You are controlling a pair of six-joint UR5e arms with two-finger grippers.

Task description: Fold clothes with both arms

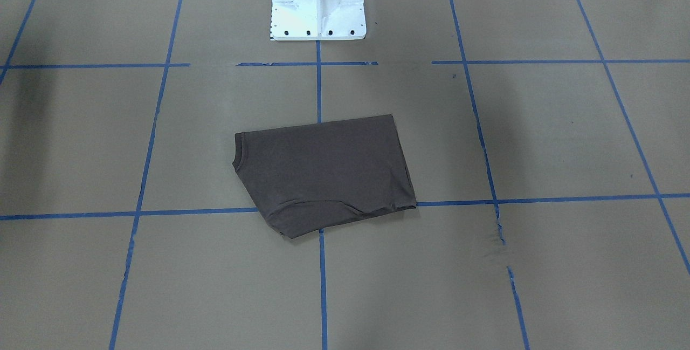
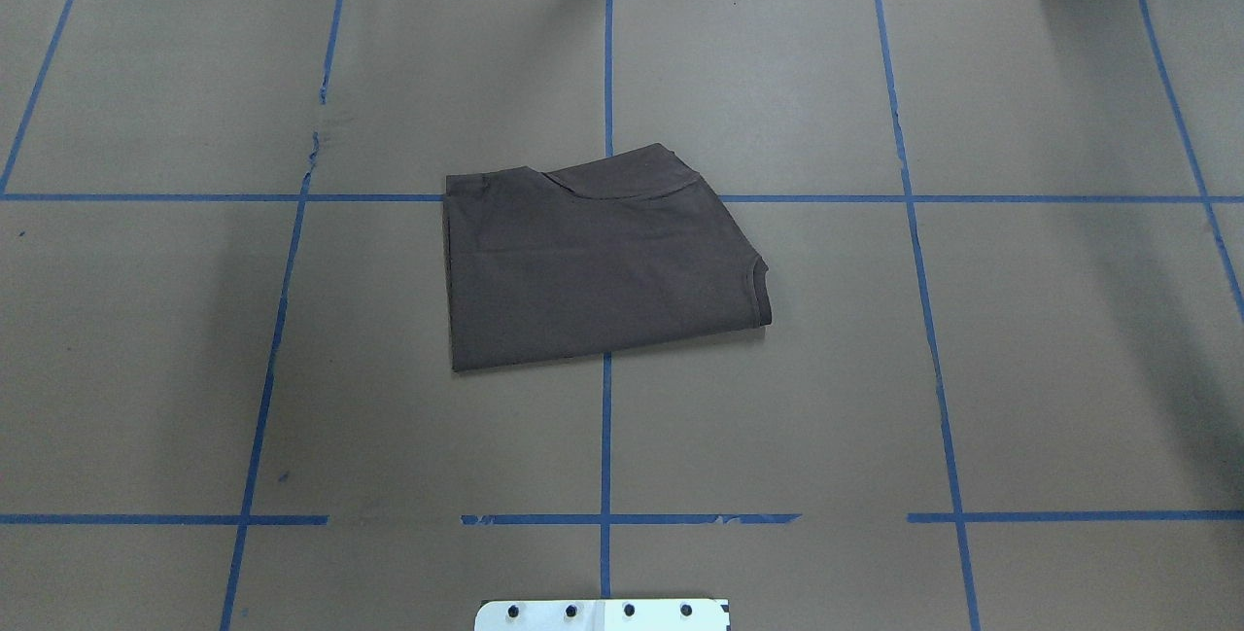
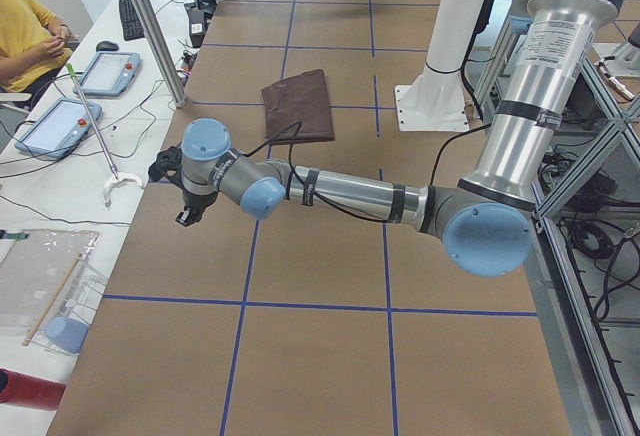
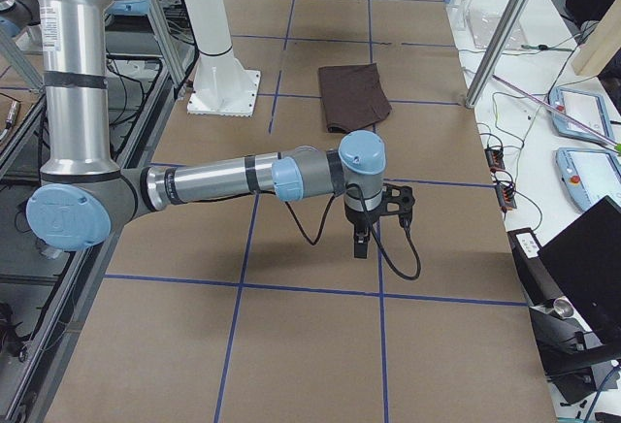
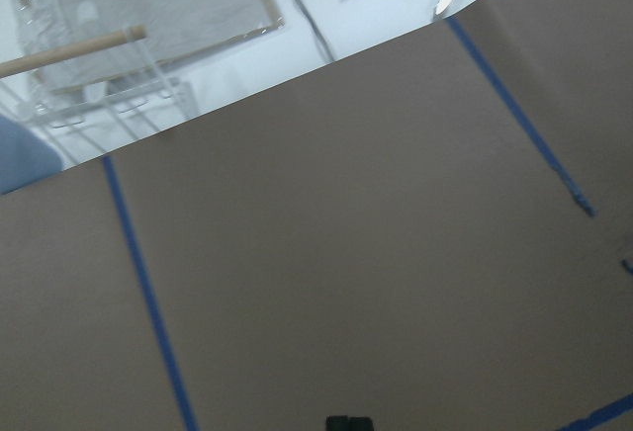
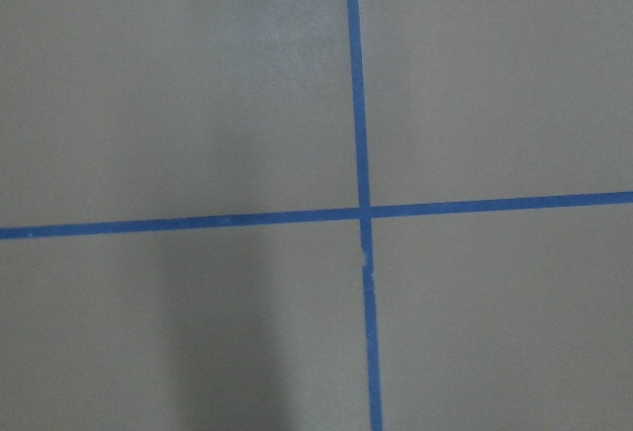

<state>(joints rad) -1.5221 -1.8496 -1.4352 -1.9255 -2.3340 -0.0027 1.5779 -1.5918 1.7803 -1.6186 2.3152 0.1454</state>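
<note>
**Neat packet, easy to spoil**

Could drag or flip open the T-shirt [image 1: 323, 172] if swept low across mid-table; could also leave the sleeve flap on the operators' side bulging, being not quite flat there. Lies folded into a compact packet near the white base block [image 1: 318, 5], straddling the centre blue tape line [image 2: 606, 437]. Moving well apart from it, with the left arm [image 3: 340, 196] stretched high toward the table's left end and the left gripper [image 3: 190, 211] pointing down over bare brown paper [image 3: 320, 286]; likewise with the right arm [image 4: 223, 180] and right gripper [image 4: 361, 244] at the other end. Seem to carry no cloth; left nearly shut, cannot tell how far open the right is
</note>
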